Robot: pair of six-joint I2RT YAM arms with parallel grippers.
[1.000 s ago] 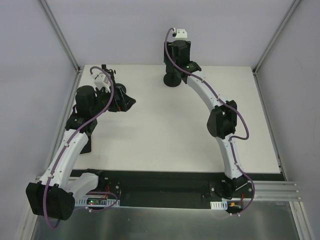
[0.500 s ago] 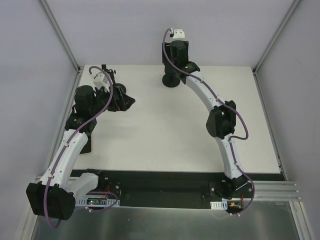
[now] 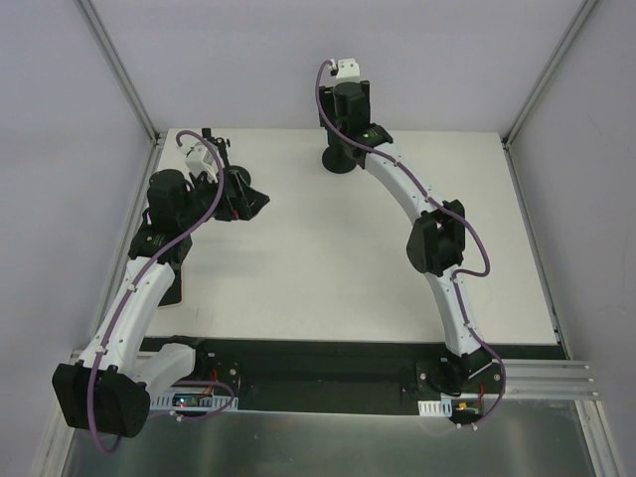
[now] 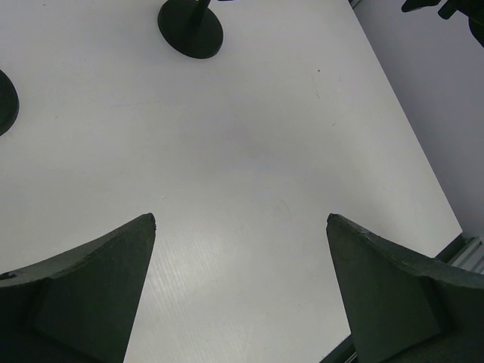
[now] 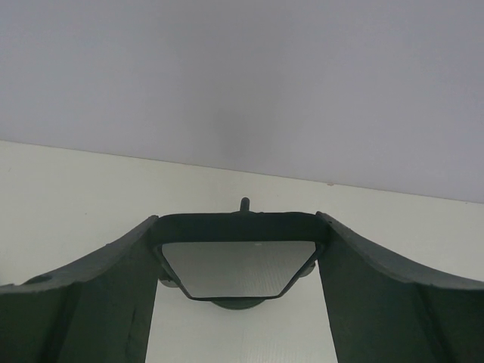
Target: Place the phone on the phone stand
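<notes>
My right gripper (image 5: 238,227) is shut on the black phone (image 5: 238,266), holding it by its side edges with the glossy screen facing the camera. The black phone stand (image 5: 240,304) is right below and behind the phone; its stem tip pokes up over the phone's top edge. In the top view the right gripper (image 3: 345,109) hovers over the stand's round base (image 3: 341,161) at the table's far edge, and the phone is hidden under the wrist. My left gripper (image 3: 253,202) is open and empty at the left; its wrist view (image 4: 240,219) shows the stand (image 4: 190,28) far off.
The grey back wall (image 5: 242,76) rises close behind the stand. A dark round object (image 4: 4,102) shows at the left edge of the left wrist view. The white table (image 3: 318,258) ends at a black strip near the arm bases.
My right wrist has shifted slightly to the left over the stand with the phone still held. The left arm has not moved.
</notes>
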